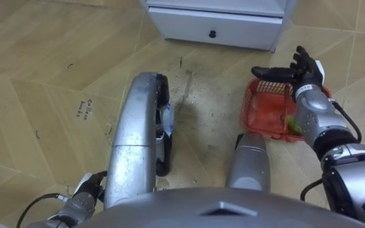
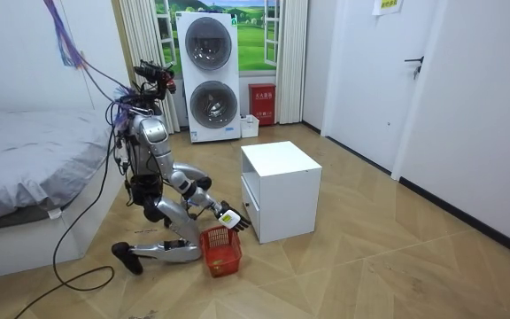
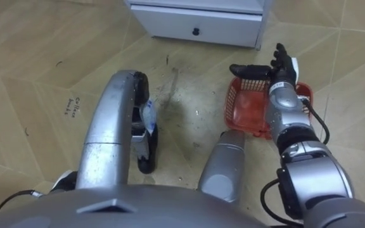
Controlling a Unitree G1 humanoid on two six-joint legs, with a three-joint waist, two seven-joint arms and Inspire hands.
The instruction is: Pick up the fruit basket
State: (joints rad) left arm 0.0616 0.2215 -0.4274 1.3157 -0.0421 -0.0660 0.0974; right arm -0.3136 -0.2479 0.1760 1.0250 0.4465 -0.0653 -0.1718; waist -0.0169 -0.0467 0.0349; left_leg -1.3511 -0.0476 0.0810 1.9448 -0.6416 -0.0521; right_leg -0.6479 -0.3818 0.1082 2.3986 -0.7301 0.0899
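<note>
One right robot hand (image 1: 305, 75) above red basket (image 1: 265, 109), forearm extended, fingers straight, spread, holding nothing

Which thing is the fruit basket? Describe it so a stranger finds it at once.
Start at the white cube-shaped cabinet with one drawer, standing mid-room. On the floor at its drawer side sits a small red plastic mesh basket, just below the robot's open right hand. Nothing else near the cabinet is red or latticed.
</note>
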